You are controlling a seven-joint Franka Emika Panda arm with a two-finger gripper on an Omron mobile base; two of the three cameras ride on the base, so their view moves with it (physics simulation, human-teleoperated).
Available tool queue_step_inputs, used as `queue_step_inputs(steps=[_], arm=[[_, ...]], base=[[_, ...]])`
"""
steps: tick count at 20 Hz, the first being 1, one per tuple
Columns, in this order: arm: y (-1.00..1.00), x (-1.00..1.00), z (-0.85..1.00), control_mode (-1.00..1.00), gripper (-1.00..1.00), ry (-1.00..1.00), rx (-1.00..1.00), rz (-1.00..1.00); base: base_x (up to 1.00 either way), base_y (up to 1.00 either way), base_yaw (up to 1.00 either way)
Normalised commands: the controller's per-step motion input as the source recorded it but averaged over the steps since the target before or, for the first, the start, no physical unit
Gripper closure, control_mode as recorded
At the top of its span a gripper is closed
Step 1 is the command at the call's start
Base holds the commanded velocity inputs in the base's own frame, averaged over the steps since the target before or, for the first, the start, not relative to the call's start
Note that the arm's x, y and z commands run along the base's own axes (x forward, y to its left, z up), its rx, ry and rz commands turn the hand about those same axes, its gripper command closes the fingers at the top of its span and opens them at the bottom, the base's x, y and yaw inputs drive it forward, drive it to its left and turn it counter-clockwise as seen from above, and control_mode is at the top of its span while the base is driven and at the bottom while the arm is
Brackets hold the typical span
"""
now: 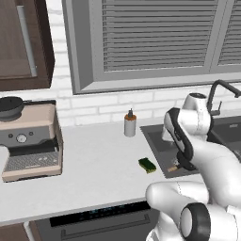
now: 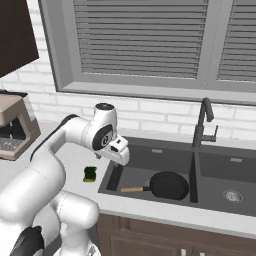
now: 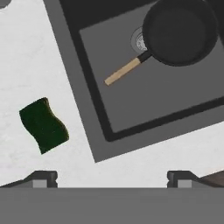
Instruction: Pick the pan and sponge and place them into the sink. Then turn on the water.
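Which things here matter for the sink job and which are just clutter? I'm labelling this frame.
Job things:
pan, already in the sink's left basin
sponge, on the counter beside the sink
sink
tap, no water running
gripper, open, empty

Just lying about:
coffee machine
dark pot on top of it
soap bottle

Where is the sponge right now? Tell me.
The sponge lies flat on the light counter just left of the sink, apart from its rim; in the right base view it sits below the open gripper.
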Motion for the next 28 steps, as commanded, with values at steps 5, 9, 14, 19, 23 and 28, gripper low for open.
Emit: queue_step_inputs(steps=[5, 9, 14, 19, 23, 28], arm=[[0.74, -0.52, 0.07, -1.0, -1.0, 0.0, 0.0, 0.22], [0.36, -0.07, 0.37, -1.0, -1.0, 0.0, 0.0, 0.24], [0.53, -0.01, 0.13, -1.0, -1.0, 0.01, 0.0, 0.24], [0.29, 0.06, -0.06, -1.0, -1.0, 0.0, -0.03, 0.07], [0.01, 0.22, -0.19, -1.0, -1.0, 0.0, -0.03, 0.03], [0.03, 0.33, -0.24, -1.0, -1.0, 0.0, -0.03, 0.03]], base=[[0.0, 0.0, 0.0], [0.0, 0.0, 0.0], [0.0, 0.0, 0.0], [0.0, 0.0, 0.0], [0.0, 0.0, 0.0], [0.0, 0.0, 0.0]])
